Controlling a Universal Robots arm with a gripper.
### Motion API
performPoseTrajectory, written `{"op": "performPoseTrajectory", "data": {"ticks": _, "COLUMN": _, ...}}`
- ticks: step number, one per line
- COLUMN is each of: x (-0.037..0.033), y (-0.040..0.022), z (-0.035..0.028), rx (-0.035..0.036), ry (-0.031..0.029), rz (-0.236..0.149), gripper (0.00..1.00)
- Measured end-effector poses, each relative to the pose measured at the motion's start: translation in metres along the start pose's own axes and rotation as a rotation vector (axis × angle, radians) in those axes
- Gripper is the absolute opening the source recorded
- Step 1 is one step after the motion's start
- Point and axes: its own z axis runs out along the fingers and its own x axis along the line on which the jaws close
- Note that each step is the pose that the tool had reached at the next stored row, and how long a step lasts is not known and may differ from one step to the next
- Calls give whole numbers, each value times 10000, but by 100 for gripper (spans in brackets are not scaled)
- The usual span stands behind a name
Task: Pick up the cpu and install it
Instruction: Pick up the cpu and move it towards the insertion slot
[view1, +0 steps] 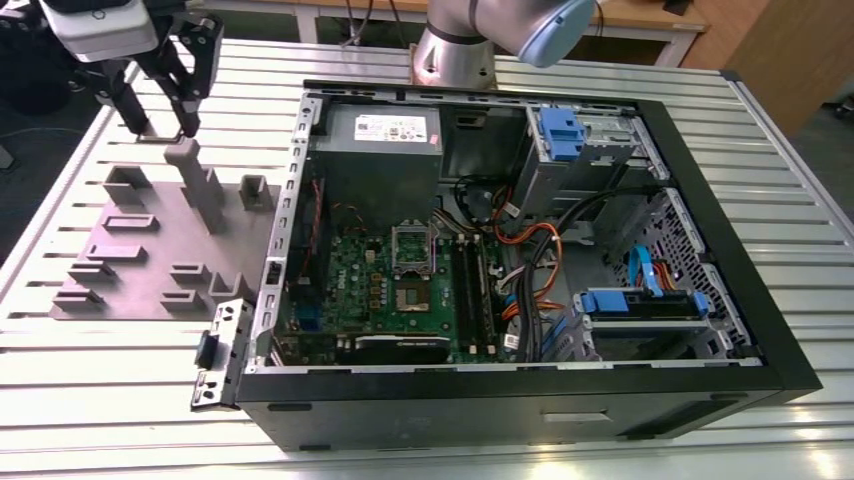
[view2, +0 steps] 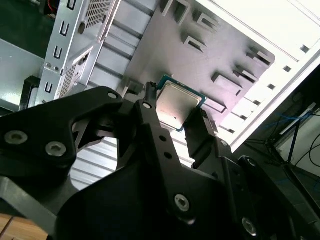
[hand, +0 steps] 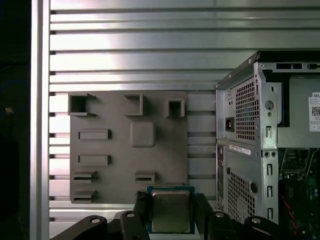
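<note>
**CPU IN GRIPPER, CLEAR OF FIXTURE PLATE**

**Gripper** (hand: 171, 214): closed down narrow on the chip, one black finger (view2: 150, 107) against each of two opposite edges. In the exterior view it hangs at the exterior view's left, outside the case.

**Cpu** (hand: 171, 210): small flat square, silvery metal top, darker blue-green rim. It sits between the fingertips with its metal face towards both wrist cameras. It looks square to the jaws in the first wrist view, and its free edges are untouched.

**Grey fixture plate** (hand: 115, 150): directly beyond the gripper, with raised pockets and ribs. The chip is apart from it.

**Slatted table** (hand: 150, 60): under the plate and the case.

**Computer case** (view1: 534, 410): open, just to one side of the gripper.

**Green motherboard** (view1: 387, 280): well apart from the gripper, deep inside the case.

**Socket** (view1: 411, 292): on the board. Its metal frame appears raised, though this is hard to confirm.

**Handling note (judgement)**: the hold is by the edges alone, so the chip could pivot or slip. Carry it level, slowly and without jolts. Stay high enough to pass the case wall and the plate's tall posts. The grip should be firm, not crushing. The underside must touch nothing.
</note>
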Motion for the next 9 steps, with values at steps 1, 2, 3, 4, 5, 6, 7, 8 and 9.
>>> {"op": "performPoseTrajectory", "data": {"ticks": 1, "x": -1, "y": -7, "z": 0, "rx": 0, "ry": 0, "rz": -2, "gripper": 47}}
{"op": "performPoseTrajectory", "data": {"ticks": 2, "x": -2, "y": -18, "z": -1, "rx": 0, "ry": 0, "rz": -2, "gripper": 47}}
{"op": "performPoseTrajectory", "data": {"ticks": 3, "x": -2, "y": -32, "z": -1, "rx": 0, "ry": 0, "rz": -2, "gripper": 47}}
{"op": "performPoseTrajectory", "data": {"ticks": 4, "x": -2, "y": -45, "z": -1, "rx": 0, "ry": 0, "rz": -2, "gripper": 47}}
{"op": "performPoseTrajectory", "data": {"ticks": 5, "x": -3, "y": -55, "z": -2, "rx": -1, "ry": 0, "rz": -2, "gripper": 47}}
{"op": "performPoseTrajectory", "data": {"ticks": 6, "x": -5, "y": -60, "z": -2, "rx": -1, "ry": 0, "rz": -2, "gripper": 47}}
{"op": "performPoseTrajectory", "data": {"ticks": 7, "x": -14, "y": -64, "z": -2, "rx": -1, "ry": 4, "rz": -1, "gripper": 47}}
{"op": "performPoseTrajectory", "data": {"ticks": 8, "x": -30, "y": -66, "z": -3, "rx": 0, "ry": 10, "rz": -2, "gripper": 47}}
{"op": "performPoseTrajectory", "data": {"ticks": 9, "x": -50, "y": -66, "z": -4, "rx": 1, "ry": 13, "rz": 0, "gripper": 47}}
